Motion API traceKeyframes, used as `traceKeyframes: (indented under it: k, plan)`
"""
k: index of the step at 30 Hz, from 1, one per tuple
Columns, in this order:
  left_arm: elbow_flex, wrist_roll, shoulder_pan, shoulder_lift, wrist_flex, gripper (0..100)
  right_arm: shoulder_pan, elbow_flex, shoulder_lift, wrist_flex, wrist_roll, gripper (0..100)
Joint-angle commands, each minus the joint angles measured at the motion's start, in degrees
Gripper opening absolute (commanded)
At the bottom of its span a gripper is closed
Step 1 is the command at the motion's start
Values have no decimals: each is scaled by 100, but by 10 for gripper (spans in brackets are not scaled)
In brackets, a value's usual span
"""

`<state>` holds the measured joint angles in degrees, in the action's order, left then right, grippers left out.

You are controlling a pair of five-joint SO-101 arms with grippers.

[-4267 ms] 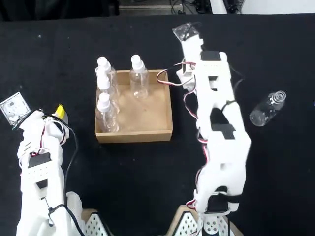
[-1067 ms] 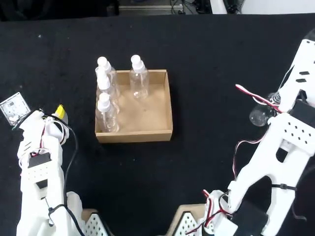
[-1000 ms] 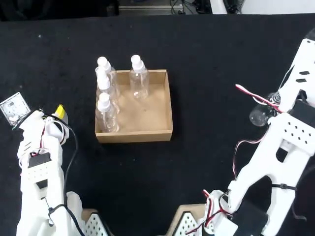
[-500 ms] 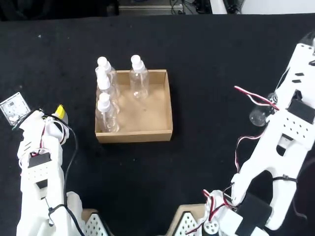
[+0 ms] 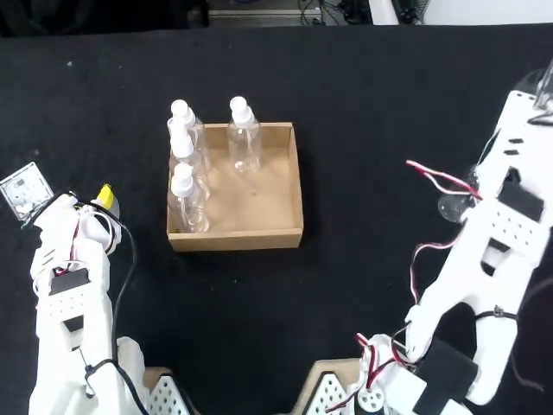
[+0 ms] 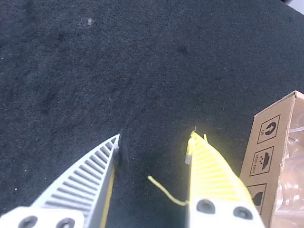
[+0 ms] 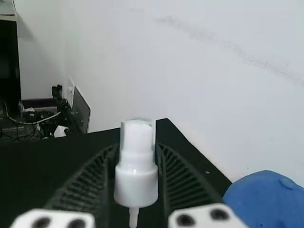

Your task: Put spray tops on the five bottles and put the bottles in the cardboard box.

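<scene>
Four capped clear plastic bottles (image 5: 244,138) are stood in the brown cardboard box (image 5: 298,181) — done. The fifth clear bottle (image 5: 451,206) is seen standing on the black surface (image 5: 363,104) by the right arm. A white spray top (image 7: 136,166) is clamped in the right gripper (image 7: 137,149); the left gripper (image 6: 155,137) is held apart — capping and boxing are yet to be done.

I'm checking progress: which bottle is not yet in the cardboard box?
The bottle on the black table beside the right arm; the other four stand capped inside the cardboard box.
</scene>
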<state>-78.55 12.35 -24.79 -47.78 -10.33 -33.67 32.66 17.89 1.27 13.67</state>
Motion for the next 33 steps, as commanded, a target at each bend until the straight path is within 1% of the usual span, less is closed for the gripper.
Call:
traceKeyframes:
  k: [1,3,11,17,22,29,31,33]
  plan:
    - [31,-35,66,-62,132,202,18,409,-4,1055,79,11]
    - [31,-35,66,-62,132,202,18,611,-4,1248,79,11]
    - [31,-35,66,-62,132,202,26,1095,4,1266,35,11]
    - [31,-35,66,-62,132,202,220,1481,4,1284,35,11]
    - [31,-35,66,-62,132,202,334,1604,-4,1284,79,15]
    - [31,-35,66,-62,132,202,308,1833,-4,1292,70,16]
    - [31,-35,66,-62,132,202,290,1982,-4,1556,44,16]
    - [31,-35,66,-62,132,202,290,2299,-4,2136,35,12]
